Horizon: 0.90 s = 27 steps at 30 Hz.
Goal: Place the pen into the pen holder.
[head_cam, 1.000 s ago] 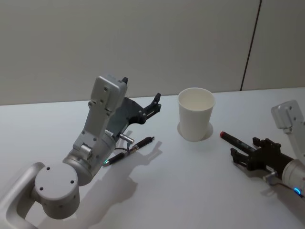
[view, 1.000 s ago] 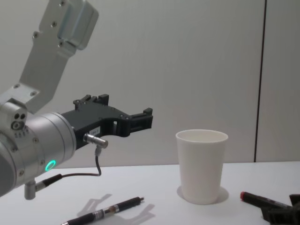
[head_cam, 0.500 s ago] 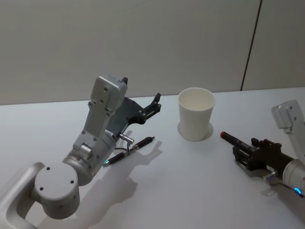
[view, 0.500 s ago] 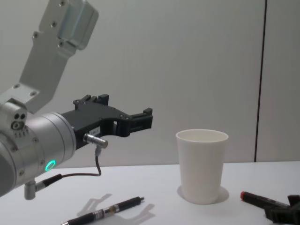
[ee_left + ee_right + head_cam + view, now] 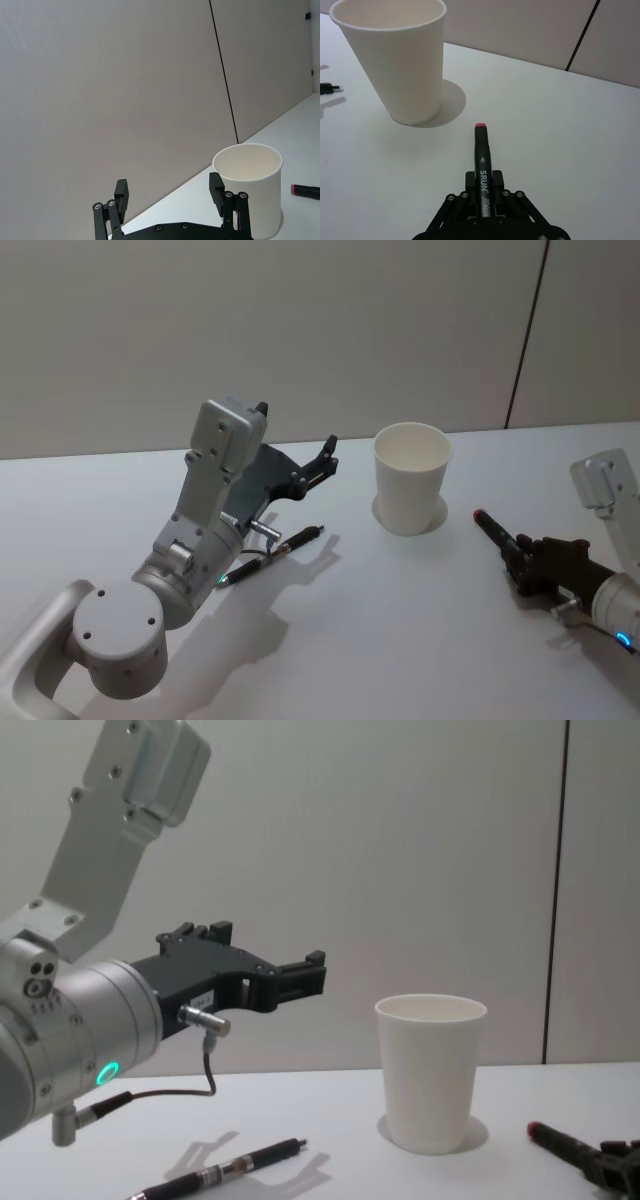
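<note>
- Right claw point(image 5: 483, 187) is sitting low at the near right of the bench point(image 5: 400, 640), fingers clamping the rear of the black marker pen point(image 5: 482, 150).
- Marker pen is pointing its red end toward the pen holder, well short of it. It is riding low, and I cannot tell whether it is clearing the bench or touching it.
- Slim pen point(image 5: 285, 547) is lying flat on the bench at the left, with nothing gripping it.
- Left claw point(image 5: 170, 192) is hovering above that slim pen, well off the bench. Its fingers are standing apart and holding nothing, so it looks parked.
- Pen holder point(image 5: 411, 480), a white paper cup, is standing upright and open-mouthed mid-bench, beyond both claws. Nothing is showing inside as far as the rim allows.
- Plain wall point(image 5: 300, 330) is running behind everything.
- Progress: the grasp looks done and the cup is not yet loaded. My read is that the right arm is facing the lift, the carry over the rim, the tip toward vertical and the release.
- Watch item: the cup is light, so clipping its rim is likely to be enough to knock it over.
</note>
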{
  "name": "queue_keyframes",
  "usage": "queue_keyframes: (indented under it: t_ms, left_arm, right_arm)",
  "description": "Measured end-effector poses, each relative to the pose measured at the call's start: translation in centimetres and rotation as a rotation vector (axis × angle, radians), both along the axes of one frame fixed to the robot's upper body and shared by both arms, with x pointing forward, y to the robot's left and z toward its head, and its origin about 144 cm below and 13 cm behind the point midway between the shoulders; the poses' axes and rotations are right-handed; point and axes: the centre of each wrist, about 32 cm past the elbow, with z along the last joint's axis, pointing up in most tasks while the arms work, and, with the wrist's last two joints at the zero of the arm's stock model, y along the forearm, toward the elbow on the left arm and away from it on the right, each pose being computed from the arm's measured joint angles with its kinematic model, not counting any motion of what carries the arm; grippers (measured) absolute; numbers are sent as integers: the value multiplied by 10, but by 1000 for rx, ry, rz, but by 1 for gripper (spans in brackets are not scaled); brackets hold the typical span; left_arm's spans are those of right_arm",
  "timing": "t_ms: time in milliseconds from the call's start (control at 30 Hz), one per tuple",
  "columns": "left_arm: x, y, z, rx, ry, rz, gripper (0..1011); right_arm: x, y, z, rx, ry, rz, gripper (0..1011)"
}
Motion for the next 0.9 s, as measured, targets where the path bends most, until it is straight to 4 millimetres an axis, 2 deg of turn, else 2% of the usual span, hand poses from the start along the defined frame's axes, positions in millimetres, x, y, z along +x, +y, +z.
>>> queue_keyframes:
  t_ms: [533, 900]
  left_arm:
    - [0, 0, 0, 0, 0, 0, 1001]
    - [0, 0, 0, 0, 0, 0, 1001]
  right_arm:
    - [0, 1, 0, 8, -8, 3, 176]
    - [-2, -1, 2, 16, -88, -10, 176]
